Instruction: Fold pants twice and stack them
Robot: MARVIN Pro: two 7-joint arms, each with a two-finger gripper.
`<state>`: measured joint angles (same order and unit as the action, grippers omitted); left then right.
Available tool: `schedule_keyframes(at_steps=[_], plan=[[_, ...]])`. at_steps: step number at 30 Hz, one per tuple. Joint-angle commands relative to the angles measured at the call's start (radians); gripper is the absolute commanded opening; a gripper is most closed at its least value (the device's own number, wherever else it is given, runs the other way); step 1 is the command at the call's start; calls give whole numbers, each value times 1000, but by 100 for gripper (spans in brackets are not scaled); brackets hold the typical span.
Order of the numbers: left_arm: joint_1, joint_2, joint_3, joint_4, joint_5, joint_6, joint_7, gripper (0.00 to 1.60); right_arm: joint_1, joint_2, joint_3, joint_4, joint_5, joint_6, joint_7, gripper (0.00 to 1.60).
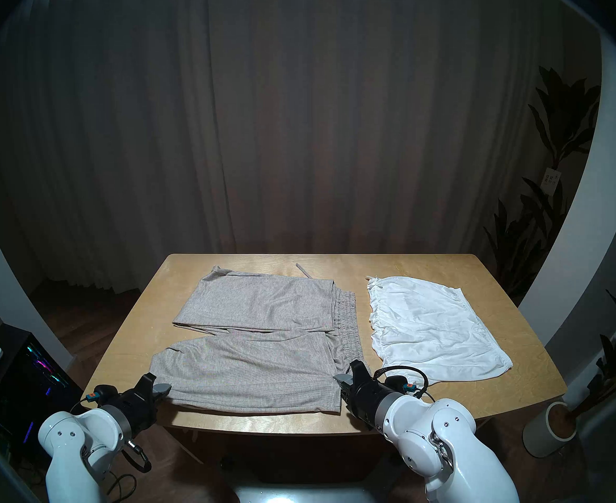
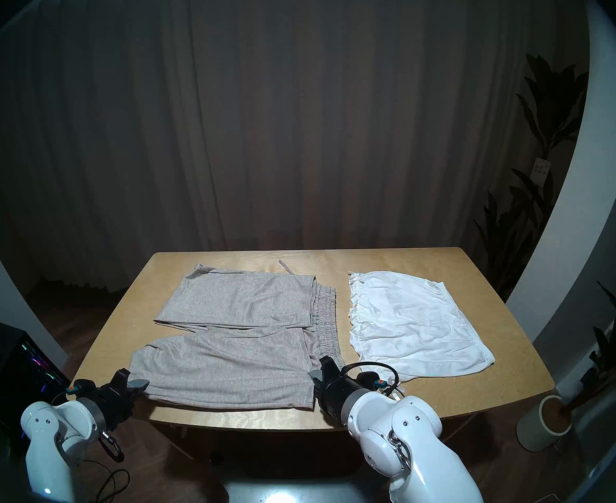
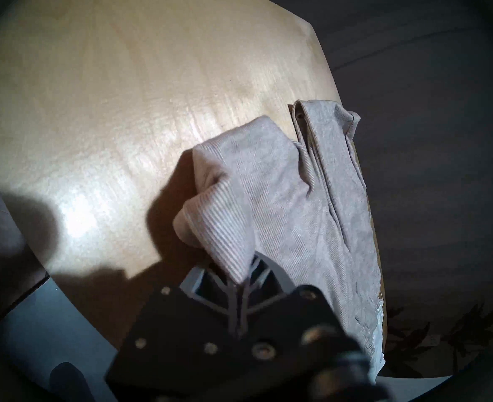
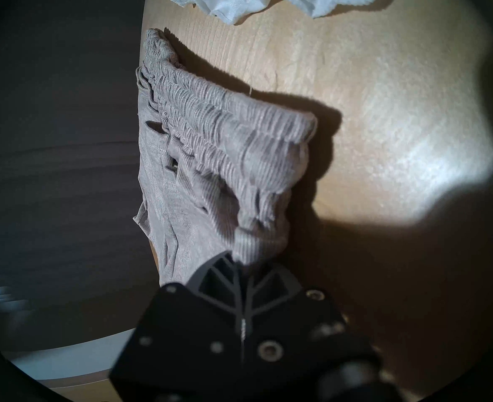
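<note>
Grey-beige knit pants lie on the desk, legs toward its left edge, with the white shorts just beside the waistband. Left end effector is clenched on the near leg's cuff, and right end effector is clenched on the waistband's near corner. Right arm hides the shorts' near corner.

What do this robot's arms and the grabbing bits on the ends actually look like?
Both arms are glossy white with rounded joints and a silver ring at the wrist. Each ends in a black tool, left tool and right tool, with grey ribbed, lattice-like fingers. Thin black cables loop beside each, with a teal-and-orange connector.
</note>
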<state>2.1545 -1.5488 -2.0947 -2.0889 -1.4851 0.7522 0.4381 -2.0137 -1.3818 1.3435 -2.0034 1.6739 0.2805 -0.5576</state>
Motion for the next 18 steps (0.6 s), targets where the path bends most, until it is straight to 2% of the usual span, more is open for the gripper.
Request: schedule_keyframes(at_steps=[1, 10, 18], plan=[[-66, 10, 11, -67, -17, 1, 89, 0, 21, -14, 18, -5, 12, -14, -20, 0], [-163, 66, 77, -73, -13, 28, 235, 0, 100, -60, 38, -46, 58, -43, -98, 0], [-254, 94, 104, -70, -36, 28, 342, 0, 184, -70, 43, -47, 90, -36, -169, 0]])
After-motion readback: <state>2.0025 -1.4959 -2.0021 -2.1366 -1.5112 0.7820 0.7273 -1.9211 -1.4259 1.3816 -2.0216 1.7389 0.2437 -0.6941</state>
